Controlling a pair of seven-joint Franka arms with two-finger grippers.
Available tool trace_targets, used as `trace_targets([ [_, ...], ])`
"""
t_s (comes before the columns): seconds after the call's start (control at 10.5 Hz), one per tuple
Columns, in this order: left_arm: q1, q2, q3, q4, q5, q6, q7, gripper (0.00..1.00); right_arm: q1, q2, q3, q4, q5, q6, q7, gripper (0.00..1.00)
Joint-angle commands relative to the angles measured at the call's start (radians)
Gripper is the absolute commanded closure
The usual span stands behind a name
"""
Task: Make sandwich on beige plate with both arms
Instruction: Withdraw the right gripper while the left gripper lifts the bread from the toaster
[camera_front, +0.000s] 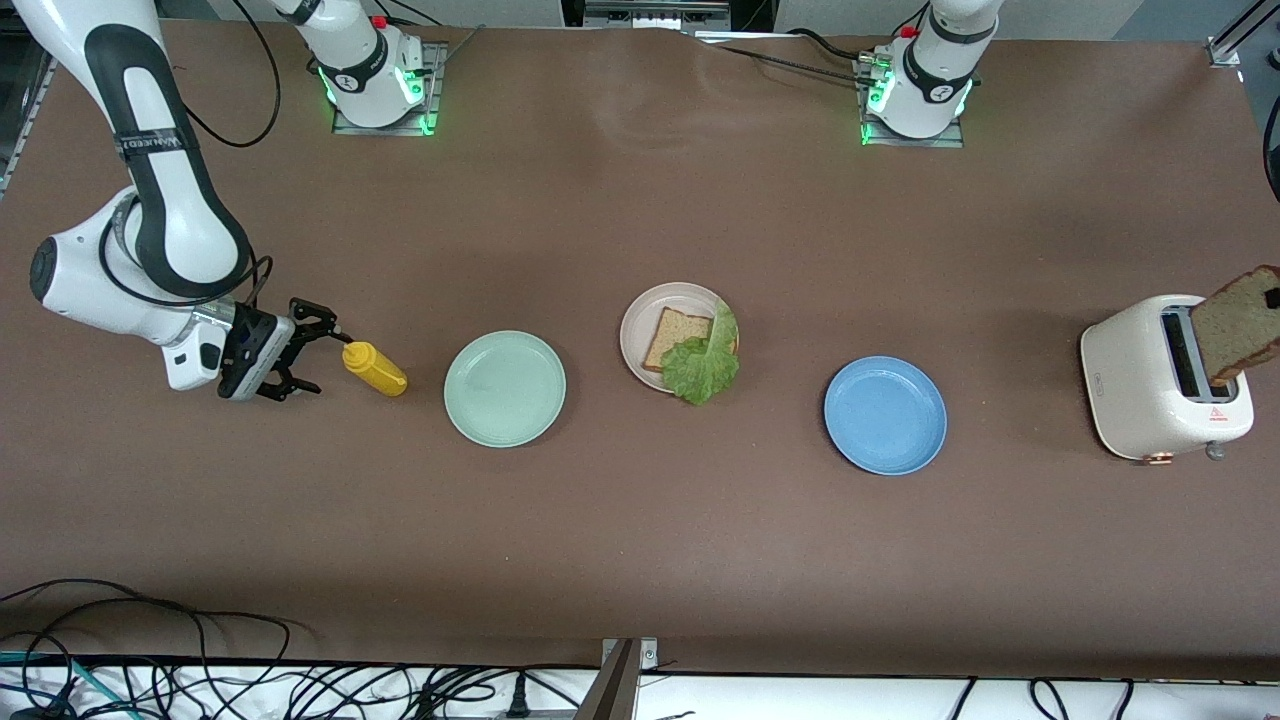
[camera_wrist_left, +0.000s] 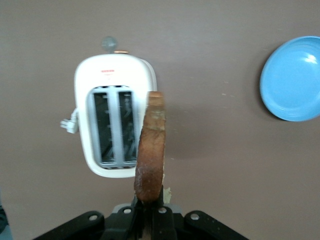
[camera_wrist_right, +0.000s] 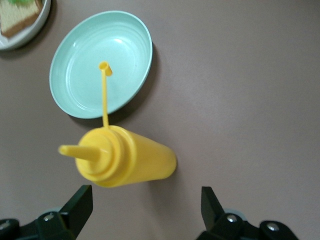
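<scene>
Over the toaster (camera_wrist_left: 116, 117), bread slice (camera_wrist_left: 151, 150) in the left gripper (camera_wrist_left: 150, 212).

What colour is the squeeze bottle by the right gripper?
Yellow squeeze bottle, clearest in the right wrist view.

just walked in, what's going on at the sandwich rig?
The left gripper holds a slice of bread above the toaster. On the beige plate lie one bread slice and a lettuce leaf, no top slice yet. The right gripper is open beside the yellow squeeze bottle, not gripping it. The mint-green plate and blue plate have nothing on them.
</scene>
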Motion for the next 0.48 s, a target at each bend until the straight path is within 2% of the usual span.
trace_targets([
  [0.0, -0.005, -0.018, -0.080, 0.020, -0.038, -0.096, -0.021, 1.00, 0.000, -0.054, -0.003, 0.003, -0.058, -0.046, 0.196, 0.04],
  [0.19, -0.023, -0.004, -0.166, 0.017, -0.063, -0.140, -0.101, 1.00, -0.002, -0.089, -0.004, 0.023, -0.092, -0.133, 0.388, 0.04],
  [0.38, -0.130, 0.049, -0.188, 0.005, -0.077, -0.147, -0.119, 1.00, -0.002, -0.155, -0.001, 0.055, -0.235, -0.226, 0.685, 0.04],
])
